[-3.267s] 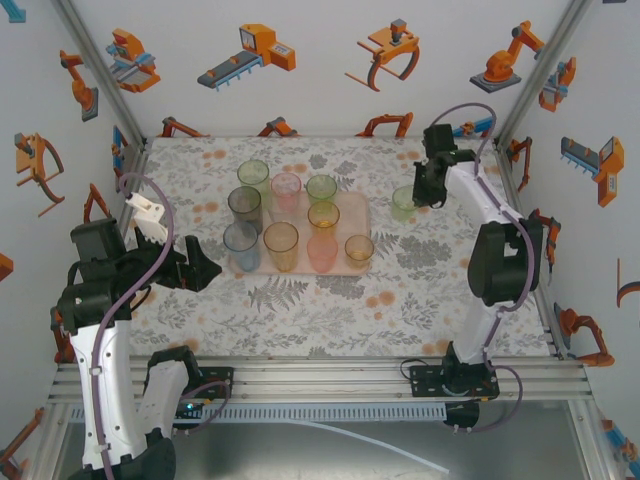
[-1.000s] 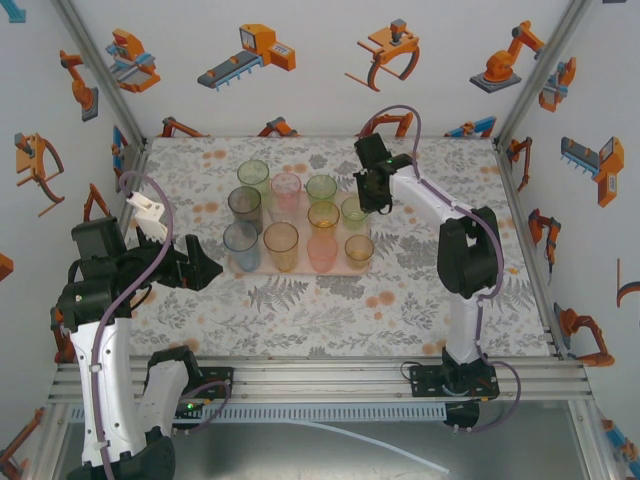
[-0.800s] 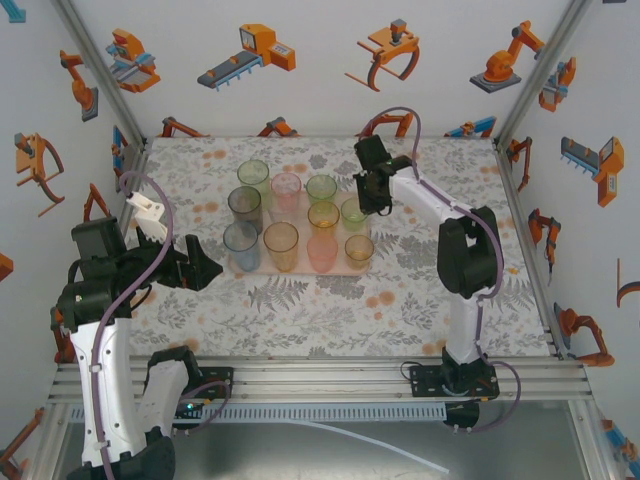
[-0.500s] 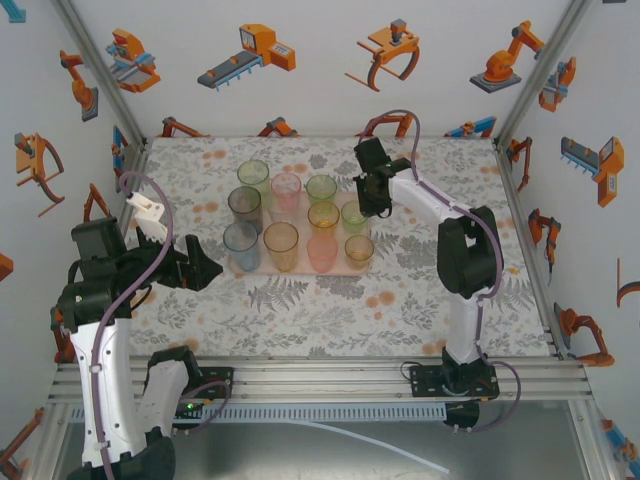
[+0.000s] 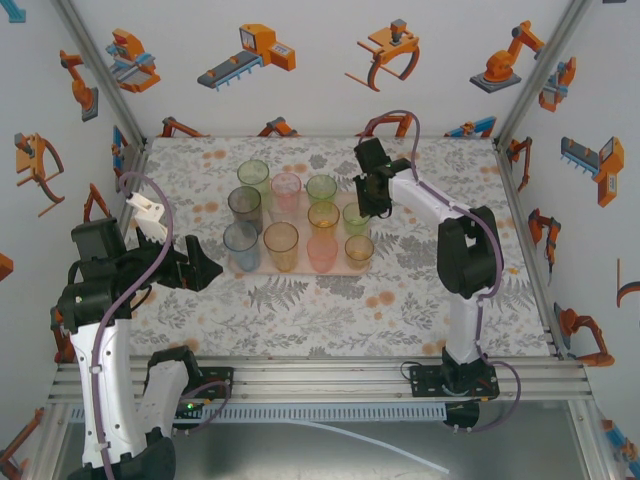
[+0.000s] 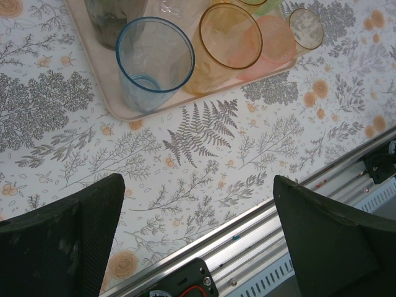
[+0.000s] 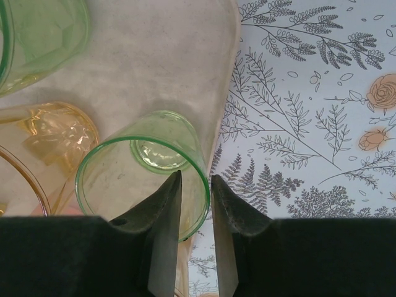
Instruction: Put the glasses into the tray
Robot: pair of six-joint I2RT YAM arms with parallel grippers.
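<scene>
The pale pink tray (image 5: 300,272) lies mid-table with several glasses on it, among them a grey one (image 5: 245,203), a blue one (image 5: 240,240) and an orange one (image 5: 281,240). My right gripper (image 5: 365,205) is at the tray's far right corner, opening around the wall of a green glass (image 5: 355,217). In the right wrist view one finger is inside the green glass (image 7: 111,179) and one outside, the gripper (image 7: 197,176) narrow over the rim, and the glass base stands on the tray (image 7: 154,55). My left gripper (image 5: 208,270) stands open left of the tray, holding nothing.
The left wrist view has the blue glass (image 6: 154,62) and orange glass (image 6: 230,37) at the tray's near rim (image 6: 117,111), with the open left gripper (image 6: 198,185) over floral tabletop and the metal rail (image 6: 297,204) at the table's near edge.
My right gripper carried the green glass from the far right of the table to the tray's far right corner and lowered it slightly there. The left arm has not moved.
</scene>
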